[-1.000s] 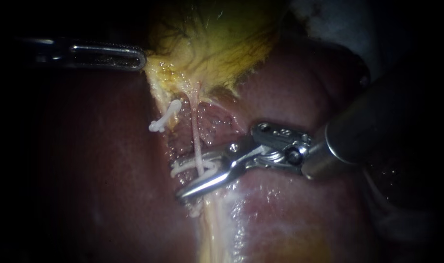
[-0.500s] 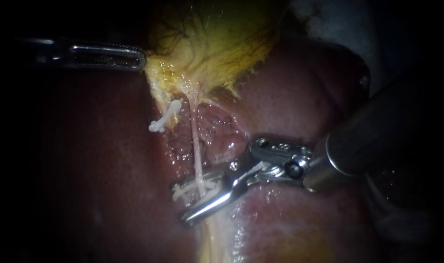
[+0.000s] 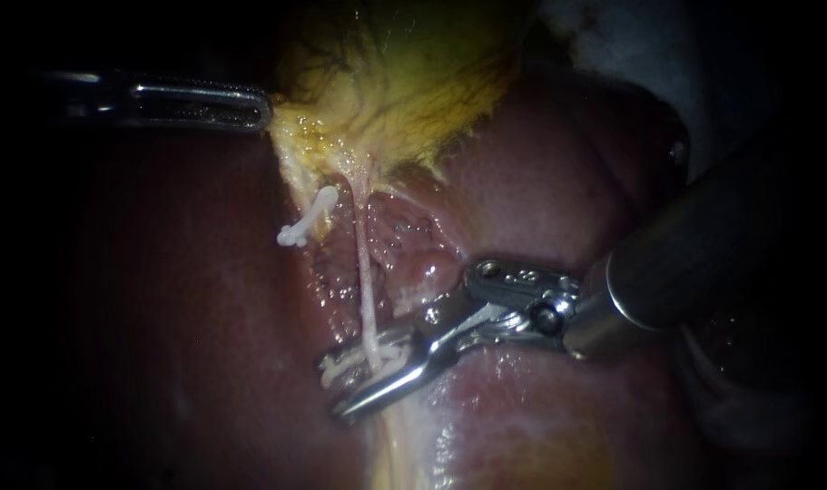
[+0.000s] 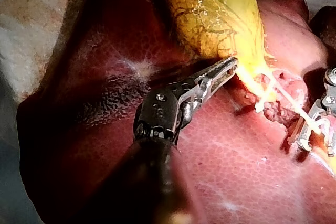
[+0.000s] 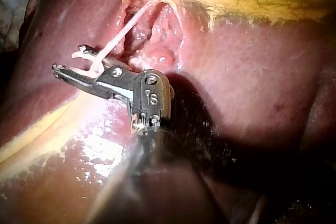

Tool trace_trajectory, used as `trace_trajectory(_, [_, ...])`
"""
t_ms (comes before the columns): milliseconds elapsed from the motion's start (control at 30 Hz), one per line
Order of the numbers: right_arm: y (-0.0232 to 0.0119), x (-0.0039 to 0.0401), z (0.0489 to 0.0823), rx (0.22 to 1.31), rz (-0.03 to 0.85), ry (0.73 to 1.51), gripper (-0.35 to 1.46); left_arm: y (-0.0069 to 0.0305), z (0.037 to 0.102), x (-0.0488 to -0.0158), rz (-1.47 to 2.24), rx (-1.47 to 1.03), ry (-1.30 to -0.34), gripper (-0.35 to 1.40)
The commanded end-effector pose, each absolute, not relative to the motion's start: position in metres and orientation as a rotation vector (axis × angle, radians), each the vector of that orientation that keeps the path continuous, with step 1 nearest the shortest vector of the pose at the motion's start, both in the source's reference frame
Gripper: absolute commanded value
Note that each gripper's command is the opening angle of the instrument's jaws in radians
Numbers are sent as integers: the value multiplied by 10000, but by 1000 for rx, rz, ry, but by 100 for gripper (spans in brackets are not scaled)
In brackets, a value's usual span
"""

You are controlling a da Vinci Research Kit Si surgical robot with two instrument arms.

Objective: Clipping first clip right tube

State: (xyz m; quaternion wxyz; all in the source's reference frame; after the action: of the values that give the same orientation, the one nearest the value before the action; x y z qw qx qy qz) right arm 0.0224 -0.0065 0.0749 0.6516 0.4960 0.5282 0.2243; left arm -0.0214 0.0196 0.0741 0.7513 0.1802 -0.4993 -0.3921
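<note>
A thin pale tube (image 3: 365, 272) runs down from the yellow gallbladder (image 3: 395, 82) over the liver (image 3: 540, 181). My right instrument (image 3: 334, 388) comes in from the right. Its jaws straddle the tube's lower part with a white clip (image 3: 369, 357) pressed between them around the tube. The right wrist view shows the same hold (image 5: 68, 60) on the tube (image 5: 123, 30). Another white clip (image 3: 306, 218) sits higher, on tissue left of the tube. My left instrument (image 3: 260, 109) is shut on the gallbladder's edge, as the left wrist view (image 4: 230, 67) confirms.
Dark red liver (image 4: 236, 156) surrounds the field. A raw, dissected bed of reddish tissue (image 3: 404, 245) lies right of the tube. A pale yellow band (image 3: 404, 445) continues down below the right jaws. The right shaft (image 3: 685, 245) fills the right side.
The right jaws have drawn closer together around the clip and tube and sit slightly lower. The clip looks squeezed flatter. The left instrument has not moved.
</note>
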Motion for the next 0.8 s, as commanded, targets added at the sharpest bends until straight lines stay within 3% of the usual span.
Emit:
trace_trajectory(33, [-65,223,749,1128,512,1198,18,196,741,-214,-857,394,-1091,-35])
trace_trajectory(333, [-62,221,752,1122,535,1195,-15,196,741,-214,-857,394,-1091,-35])
trace_trajectory(400, [-61,221,753,1120,546,1193,-34,196,741,-214,-857,393,-1091,-35])
trace_trajectory(800, [-56,215,758,1126,556,1187,-35,195,741,-214,-858,390,-1090,-35])
